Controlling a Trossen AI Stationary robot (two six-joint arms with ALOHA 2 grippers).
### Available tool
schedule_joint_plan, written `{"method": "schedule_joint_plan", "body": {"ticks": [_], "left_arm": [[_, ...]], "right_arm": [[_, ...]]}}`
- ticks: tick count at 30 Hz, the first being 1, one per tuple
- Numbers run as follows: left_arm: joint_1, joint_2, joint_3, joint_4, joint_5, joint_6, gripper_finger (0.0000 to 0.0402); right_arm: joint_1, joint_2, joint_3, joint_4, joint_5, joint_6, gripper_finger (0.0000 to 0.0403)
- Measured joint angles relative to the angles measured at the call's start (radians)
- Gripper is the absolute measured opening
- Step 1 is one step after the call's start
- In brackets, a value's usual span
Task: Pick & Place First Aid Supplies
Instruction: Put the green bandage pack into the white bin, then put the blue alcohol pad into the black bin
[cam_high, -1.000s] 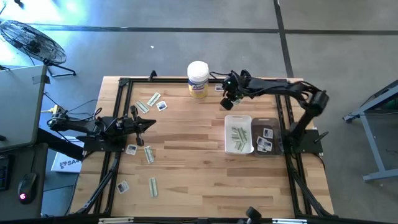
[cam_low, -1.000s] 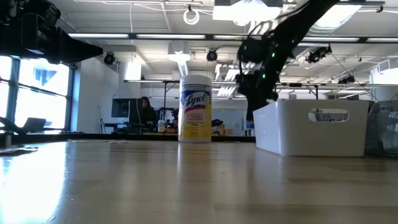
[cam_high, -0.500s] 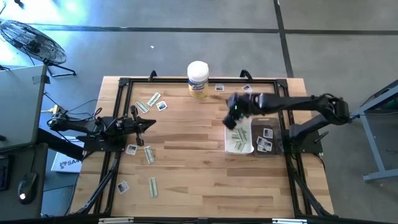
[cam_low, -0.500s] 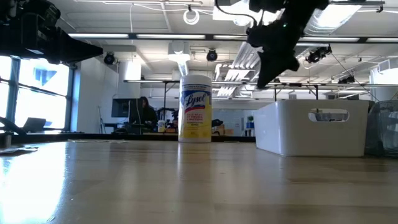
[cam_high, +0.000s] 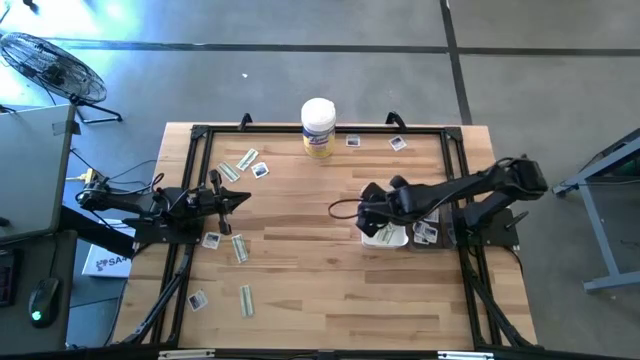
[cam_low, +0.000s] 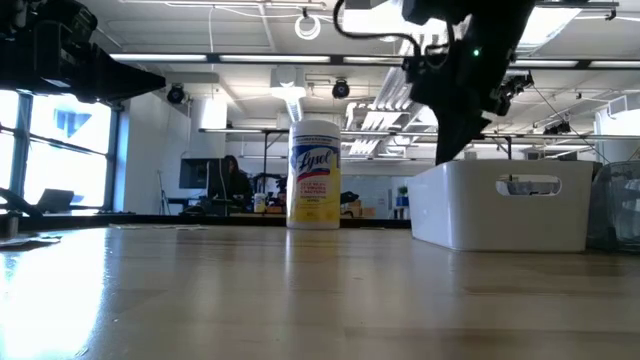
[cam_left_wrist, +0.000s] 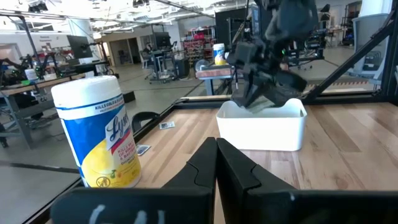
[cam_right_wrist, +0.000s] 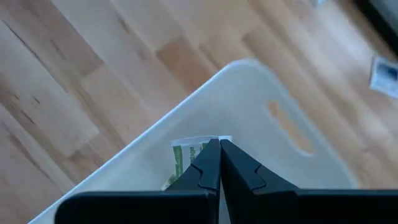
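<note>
White bin (cam_high: 385, 236) on bench (cam_high: 310, 260) right half: green-white strip packets inside, count hidden by right pincer (cam_high: 371, 216) above it, fingers together on strip (cam_right_wrist: 186, 152). Dark tray (cam_high: 432, 238) beside bin: square packets. Loose on bench: four strips, five squares. Left pincer (cam_high: 243, 200) together, empty, bench left.

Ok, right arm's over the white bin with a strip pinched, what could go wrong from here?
1. The right gripper holds the green-white strip near the white bin's corner; released there, it may land on the rim or the table.
2. Lowering further could knock the bin's wall and shift it against the dark tray.
3. The thin strip might cling to the fingers when they open.
</note>
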Motion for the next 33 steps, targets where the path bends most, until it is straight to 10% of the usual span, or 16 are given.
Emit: {"method": "schedule_joint_plan", "body": {"ticks": [12, 20, 28, 33], "left_arm": [[0.0, 0.0, 0.0, 0.0, 0.0, 0.0, 0.0001], [0.0, 0.0, 0.0, 0.0, 0.0, 0.0, 0.0001], [0.0, 0.0, 0.0, 0.0, 0.0, 0.0, 0.0001], [0.0, 0.0, 0.0, 0.0, 0.0, 0.0, 0.0001]], "right_arm": [[-0.003, 0.125, 0.0, -0.008, -0.026, 0.083, 0.0041], [-0.038, -0.017, 0.001, -0.081, 0.07, 0.064, 0.0126], [-0.204, -0.214, 0.002, -0.006, 0.238, -0.149, 0.0167], [-0.393, -0.207, 0.002, 0.051, 0.162, -0.271, 0.0161]]}}
